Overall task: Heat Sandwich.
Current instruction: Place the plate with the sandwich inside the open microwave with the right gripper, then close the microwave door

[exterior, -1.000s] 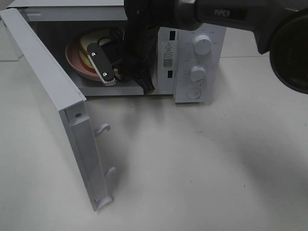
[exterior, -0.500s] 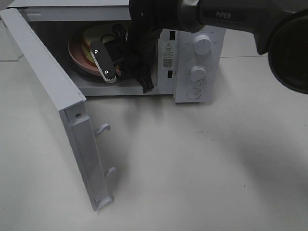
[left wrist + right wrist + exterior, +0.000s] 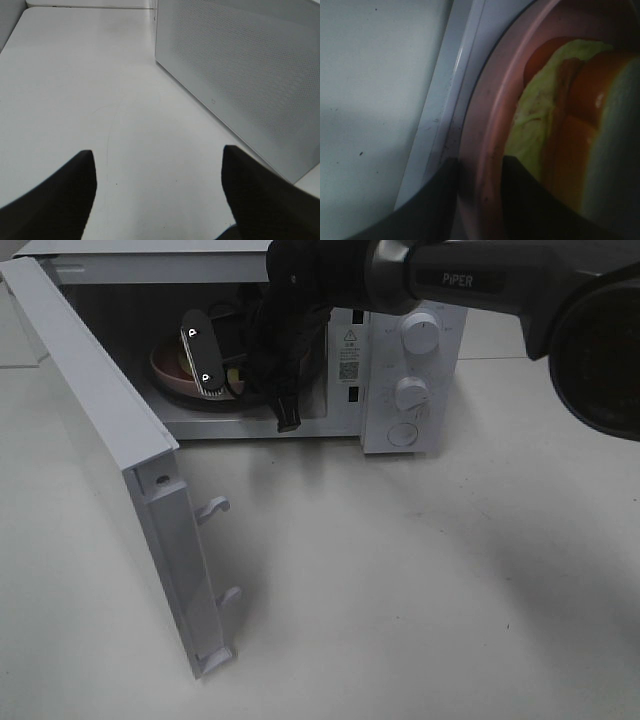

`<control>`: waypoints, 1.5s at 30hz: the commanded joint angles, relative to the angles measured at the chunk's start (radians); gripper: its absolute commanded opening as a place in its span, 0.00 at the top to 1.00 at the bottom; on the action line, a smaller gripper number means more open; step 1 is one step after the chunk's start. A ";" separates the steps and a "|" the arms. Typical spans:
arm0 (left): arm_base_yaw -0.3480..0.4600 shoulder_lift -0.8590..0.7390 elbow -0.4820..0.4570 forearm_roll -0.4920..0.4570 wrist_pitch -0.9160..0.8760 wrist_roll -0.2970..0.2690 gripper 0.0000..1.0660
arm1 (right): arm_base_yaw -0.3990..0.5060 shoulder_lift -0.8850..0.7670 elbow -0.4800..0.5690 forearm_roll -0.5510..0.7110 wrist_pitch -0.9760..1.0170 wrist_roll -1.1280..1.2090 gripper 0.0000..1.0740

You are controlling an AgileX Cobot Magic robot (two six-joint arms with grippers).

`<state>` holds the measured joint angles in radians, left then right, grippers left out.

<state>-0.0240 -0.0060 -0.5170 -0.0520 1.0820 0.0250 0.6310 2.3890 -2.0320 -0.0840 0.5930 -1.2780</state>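
The square white-bread sandwich [image 3: 580, 140], with orange crust and yellow-green filling, lies on a round pink plate [image 3: 490, 120] inside the white microwave [image 3: 410, 370], whose door [image 3: 100, 410] stands wide open. The right gripper [image 3: 480, 160] straddles the plate's rim, one finger on either side; whether it pinches the rim or stands loose cannot be told. The left gripper [image 3: 157, 150] hangs released and empty over the bench [image 3: 400, 590]. Pulling back with a finger hooked on the rim would likely drag or tip the plate and slide the sandwich off. The PiPER lettering [image 3: 472, 280] shows on the arm. The microwave's warning label [image 3: 349, 350] is too small to read.
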 commanded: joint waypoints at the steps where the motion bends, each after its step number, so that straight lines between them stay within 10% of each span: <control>1: -0.004 -0.023 0.003 0.000 -0.013 -0.003 0.37 | -0.002 -0.016 -0.010 0.000 0.002 0.014 0.61; 15: -0.004 -0.023 0.003 0.000 -0.013 -0.003 0.37 | 0.001 -0.091 0.021 0.084 0.246 0.017 0.61; 29: -0.004 -0.023 0.003 0.000 -0.013 -0.003 0.37 | 0.037 -0.347 0.343 0.130 0.257 0.030 0.61; 45: -0.004 -0.023 0.003 0.000 -0.013 -0.003 0.37 | 0.056 -0.453 0.367 0.123 0.541 0.795 0.61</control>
<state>-0.0240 -0.0060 -0.5170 -0.0520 1.0820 0.0250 0.6890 1.9450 -1.6720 0.0360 1.1140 -0.5520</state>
